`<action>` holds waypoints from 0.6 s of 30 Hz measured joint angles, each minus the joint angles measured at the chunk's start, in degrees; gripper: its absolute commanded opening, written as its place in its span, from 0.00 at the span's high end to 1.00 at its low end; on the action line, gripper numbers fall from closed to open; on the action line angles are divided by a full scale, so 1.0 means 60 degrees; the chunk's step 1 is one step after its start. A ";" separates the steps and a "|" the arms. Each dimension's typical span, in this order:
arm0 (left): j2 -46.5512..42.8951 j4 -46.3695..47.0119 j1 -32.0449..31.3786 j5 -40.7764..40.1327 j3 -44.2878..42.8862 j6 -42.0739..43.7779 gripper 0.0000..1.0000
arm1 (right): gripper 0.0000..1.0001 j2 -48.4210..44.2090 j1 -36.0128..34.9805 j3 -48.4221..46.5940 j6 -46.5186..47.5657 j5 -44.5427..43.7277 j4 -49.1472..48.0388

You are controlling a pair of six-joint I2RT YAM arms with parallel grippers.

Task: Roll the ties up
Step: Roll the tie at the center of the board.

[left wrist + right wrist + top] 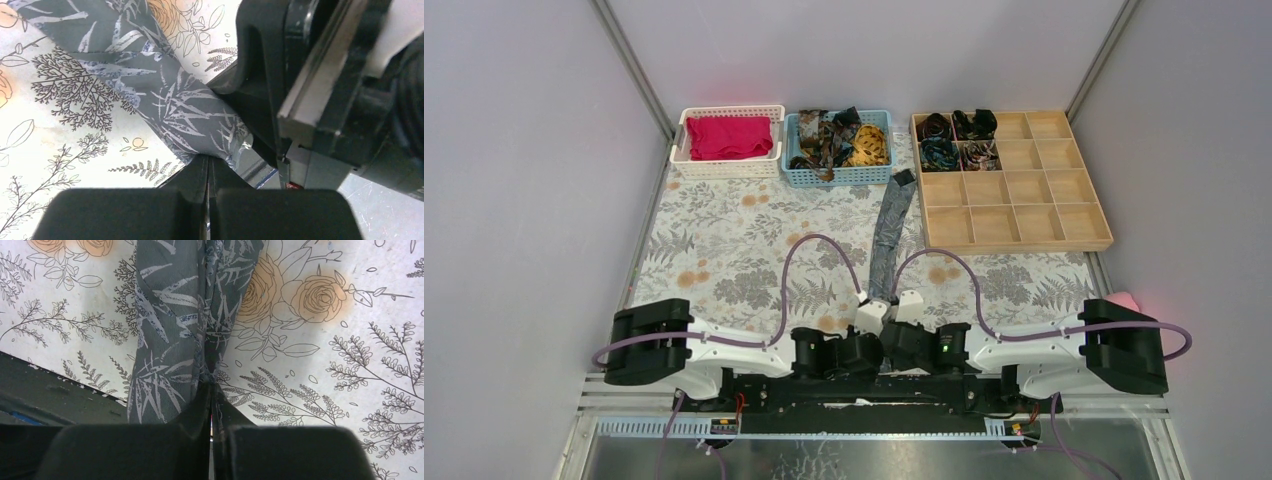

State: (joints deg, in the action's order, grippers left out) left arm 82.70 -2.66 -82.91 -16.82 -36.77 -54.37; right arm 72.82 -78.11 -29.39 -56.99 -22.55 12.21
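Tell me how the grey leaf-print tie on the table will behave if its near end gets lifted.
Likely floppy: the grey tie creases and bunches where the jaws pinch it, so a lifted end should sag. Probably light, since it looks like thin, flat fabric. The rest may drag along the floral tablecloth rather than lift with it.

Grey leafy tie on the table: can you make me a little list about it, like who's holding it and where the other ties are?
Tie: long grey leaf-patterned fabric necktie, stretched out unrolled on the flowery tablecloth
Left gripper: shut on the tie's near end
Right gripper: shut on that same end
Rolled ties: four, in the far-left compartments of the wooden divided tray
Unrolled ties: piled in the blue plastic basket
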 measured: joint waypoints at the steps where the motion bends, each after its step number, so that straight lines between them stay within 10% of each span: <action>1: -0.0040 -0.0069 0.0000 -0.0022 0.0000 -0.0004 1.00 | 1.00 0.0007 -0.0011 -0.0022 -0.0026 -0.0044 0.0040; 18: -0.3308 -0.4116 0.0244 -0.2335 -0.0313 -0.0736 1.00 | 0.87 -0.1483 -0.0102 -0.0488 -0.0044 -0.1625 0.2543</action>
State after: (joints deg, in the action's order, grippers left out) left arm 62.85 -27.35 -81.45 -30.83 -38.65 -58.78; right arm 63.92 -78.72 -32.32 -57.25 -32.29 27.46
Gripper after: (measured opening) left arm 0.007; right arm 0.135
